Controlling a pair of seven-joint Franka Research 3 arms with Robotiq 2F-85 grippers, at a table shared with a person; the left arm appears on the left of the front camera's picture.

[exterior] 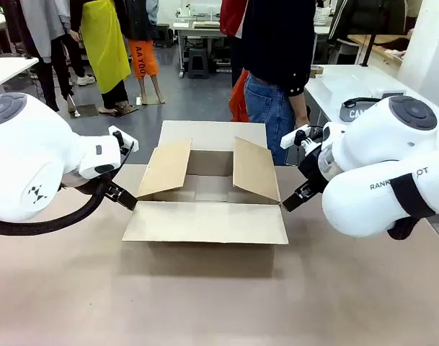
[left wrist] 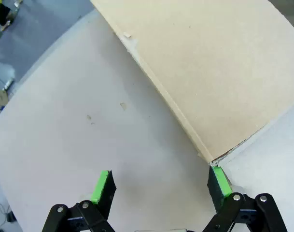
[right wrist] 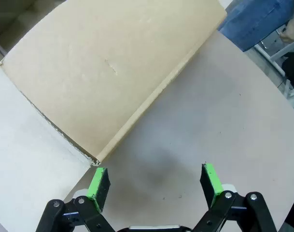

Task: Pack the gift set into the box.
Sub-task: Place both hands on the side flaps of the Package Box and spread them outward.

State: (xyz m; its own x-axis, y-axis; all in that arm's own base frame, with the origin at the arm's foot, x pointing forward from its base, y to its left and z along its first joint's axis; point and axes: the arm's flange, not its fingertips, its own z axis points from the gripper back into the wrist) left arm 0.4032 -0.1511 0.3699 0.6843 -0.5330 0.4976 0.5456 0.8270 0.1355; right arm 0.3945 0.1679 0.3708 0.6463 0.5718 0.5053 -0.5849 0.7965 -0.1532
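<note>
On the bench (exterior: 205, 303), the left end effector (left wrist: 161, 182) stands wide, one green pad (left wrist: 219, 180) right at the near left flap corner of the box (exterior: 205, 222). The right end effector (right wrist: 154, 182) also gapes wide, a pad (right wrist: 97, 186) just beside the near right corner. The box sits between them, flaps spread open. Beyond it stands a person (exterior: 277, 50). A grey lettered item (exterior: 355, 112) lies on a far white bench (exterior: 334, 79).

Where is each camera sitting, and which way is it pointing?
Front: between the arms, facing across the table at the person; both arms flank the box.
Left wrist: looks along the open left claw at a box flap corner.
Right wrist: same along the open right claw, another flap corner.
Shared: box flap and table.
</note>
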